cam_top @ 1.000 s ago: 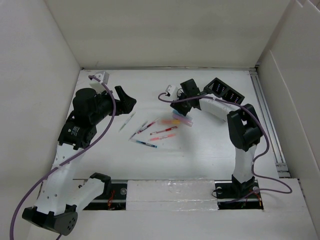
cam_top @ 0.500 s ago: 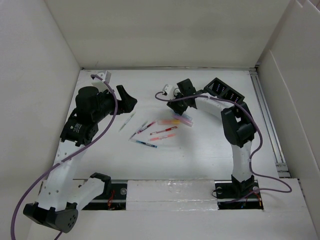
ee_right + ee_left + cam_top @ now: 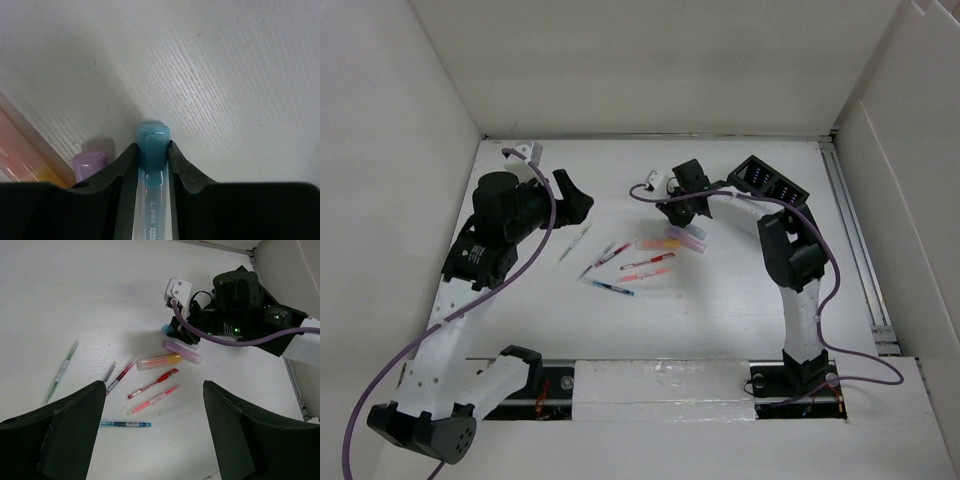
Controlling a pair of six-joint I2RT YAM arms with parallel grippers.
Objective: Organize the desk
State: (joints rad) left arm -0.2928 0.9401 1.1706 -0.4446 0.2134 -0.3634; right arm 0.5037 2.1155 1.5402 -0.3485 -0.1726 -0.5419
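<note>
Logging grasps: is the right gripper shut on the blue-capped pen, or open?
Shut: the right gripper presses both fingers against the cap of the blue-capped pen.

You have bright, even, diffuse light over the white table (image 3: 720, 320), with soft shadows under the arms. In your right wrist view, grey shadow covers the upper left, and the near bottom edge is dark and blurred.

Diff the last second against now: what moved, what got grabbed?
The right hand shifted slightly left over the highlighters and closed on the blue-capped marker, which now sits pinched between its fingers. Unchanged: the left hand is open and hovering in about the same spot, and the loose pens lie where they were.
</note>
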